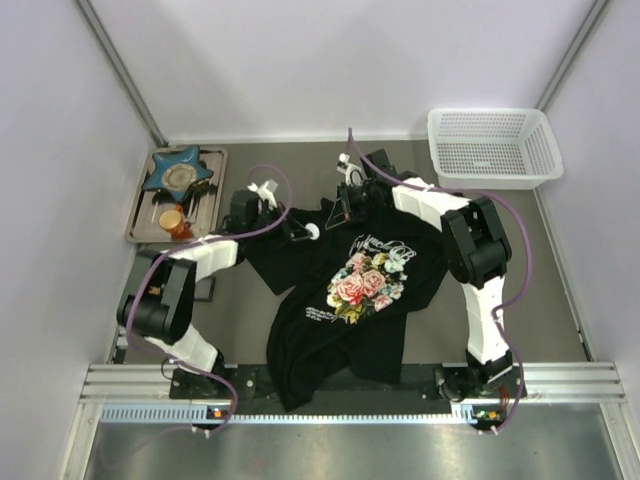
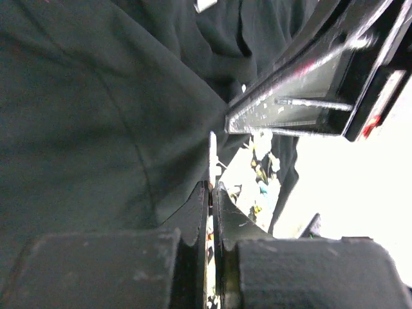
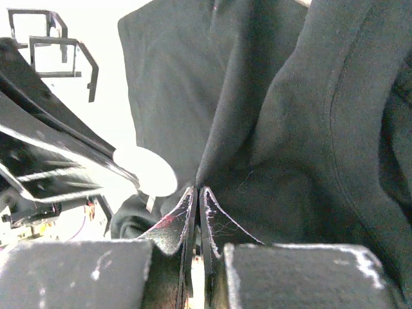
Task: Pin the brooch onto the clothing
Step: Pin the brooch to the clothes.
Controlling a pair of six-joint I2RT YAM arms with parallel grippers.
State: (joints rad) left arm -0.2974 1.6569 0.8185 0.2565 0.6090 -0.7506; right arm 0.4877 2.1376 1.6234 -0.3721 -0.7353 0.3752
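Note:
The clothing (image 1: pixel 322 345), a black T-shirt with a rose print, lies crumpled in the middle of the table. My left gripper (image 1: pixel 302 232) is shut on the brooch (image 1: pixel 312 232), a small pale disc held at the shirt's upper edge. In the left wrist view the brooch (image 2: pixel 212 154) shows edge-on, sticking out of the shut gripper (image 2: pixel 213 187) against the dark clothing (image 2: pixel 96 129). My right gripper (image 1: pixel 344 208) is shut on a lifted fold of the clothing (image 3: pixel 290 129). In the right wrist view this gripper (image 3: pixel 199 188) pinches the fold, and the brooch (image 3: pixel 152 171) sits just left of it.
A white mesh basket (image 1: pixel 490 146) stands at the back right. At the back left a metal tray (image 1: pixel 140 225) holds a blue star-shaped dish (image 1: pixel 178 172) and a small orange thing (image 1: pixel 172 220). A metal rail (image 1: pixel 350 385) runs along the near edge.

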